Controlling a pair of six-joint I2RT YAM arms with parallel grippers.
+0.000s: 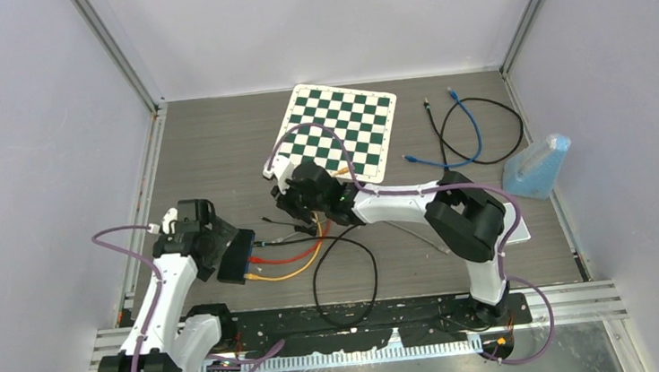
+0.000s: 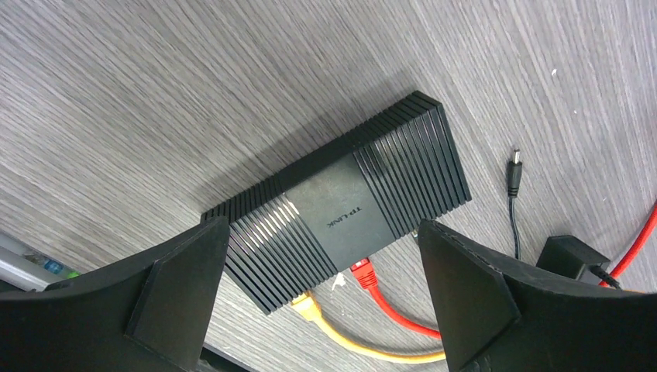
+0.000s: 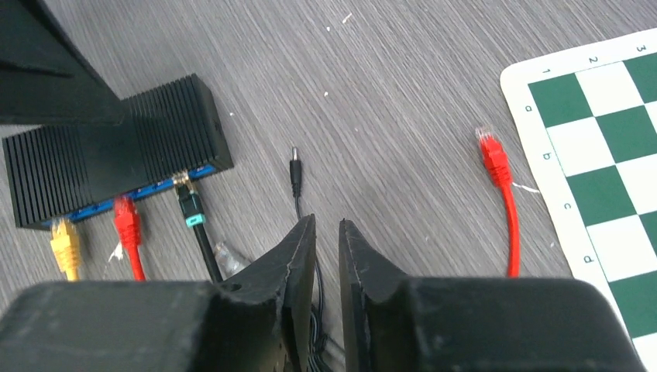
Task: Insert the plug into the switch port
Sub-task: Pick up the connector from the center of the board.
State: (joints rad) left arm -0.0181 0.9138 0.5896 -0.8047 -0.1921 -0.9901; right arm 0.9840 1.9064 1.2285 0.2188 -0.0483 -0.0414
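Visitor: What is on the counter (image 1: 206,152)?

Onlooker: A black ribbed switch (image 2: 341,209) lies flat on the grey wood-grain counter, on the left arm's side. Its row of ports faces toward the right arm.

Visitor: Is anything plugged in?

Onlooker: A yellow plug (image 3: 65,246) and a red plug (image 3: 126,225) sit side by side in the ports. Next to the red one, a black plug with a teal boot (image 3: 190,208) has its tip at the port face, angled a little. I cannot tell whether it is fully home.

Visitor: And the left tool?

Onlooker: The left tool (image 2: 321,232) is spread wide. Its two fingers (image 2: 182,283) stand toward either end of the switch, which shows in the gap between them. I cannot tell whether they touch it.

Visitor: The right tool?

Onlooker: The right tool (image 3: 326,229) sits low over the counter, near the port side of the switch. Its fingers are nearly pressed together, with only a narrow slit between them. A thin black cord runs down into that slit, and I cannot tell whether they pinch it. The cord ends in a small barrel plug (image 3: 295,172) lying on the counter just ahead of the fingertips, apart from the switch.

Visitor: Anything else nearby?

Onlooker: A loose red plug (image 3: 493,159) lies on the counter near the edge of a green and white chessboard (image 3: 604,139).
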